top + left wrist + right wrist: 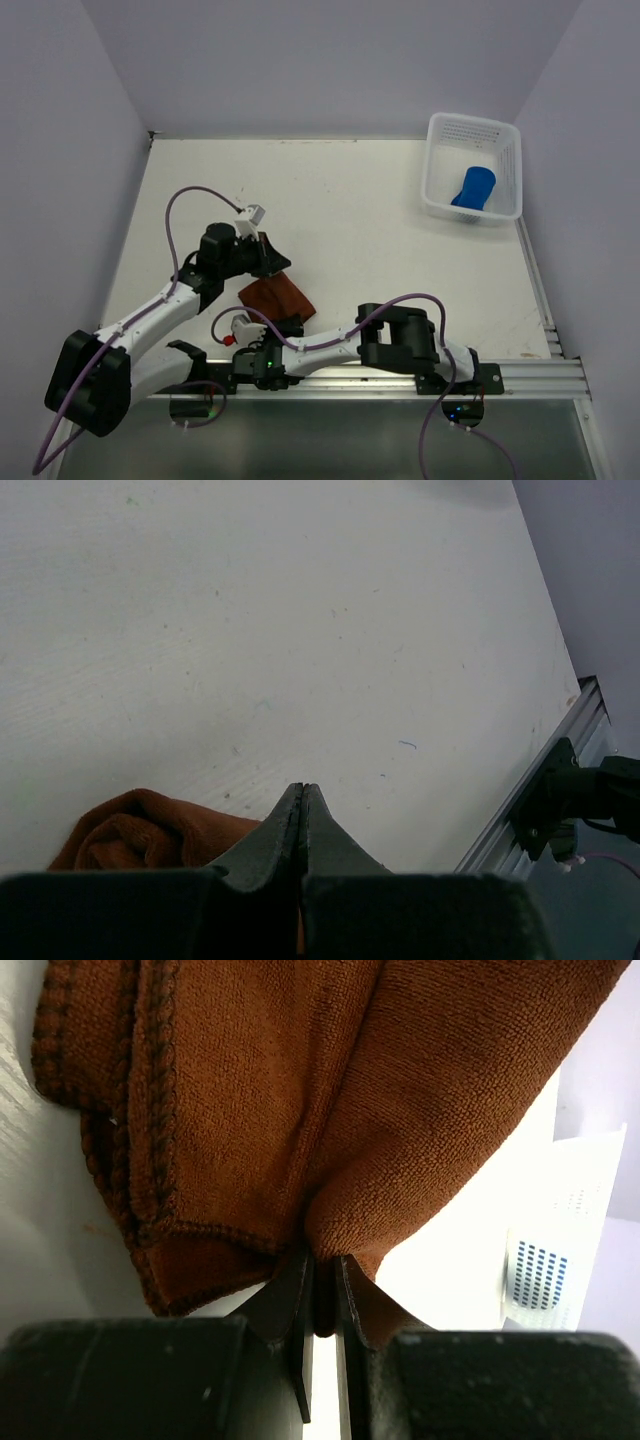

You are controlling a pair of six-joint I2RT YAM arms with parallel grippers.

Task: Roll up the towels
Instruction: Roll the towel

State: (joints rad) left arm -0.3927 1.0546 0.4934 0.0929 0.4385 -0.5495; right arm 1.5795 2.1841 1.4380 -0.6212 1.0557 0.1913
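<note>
Right claw [320,1265] is clamped on a fold of the brown towel [250,1110], on the table [350,200] beside the closed, empty left claw [303,800], and that thin pinch could slip mid-roll!

I see a plain royal blue towel [473,188] inside the white perforated basket [478,133]; well left of the basket, the rust-brown towel [277,297] is plain, its hem stitched darker.

A white perforated basket [478,131] sits in the upper right of the top view, near the far right corner of the pale tabletop [350,210]. An aluminium rail [535,375] runs along the lower edge. Plain lavender walls [330,60] enclose three sides.
</note>
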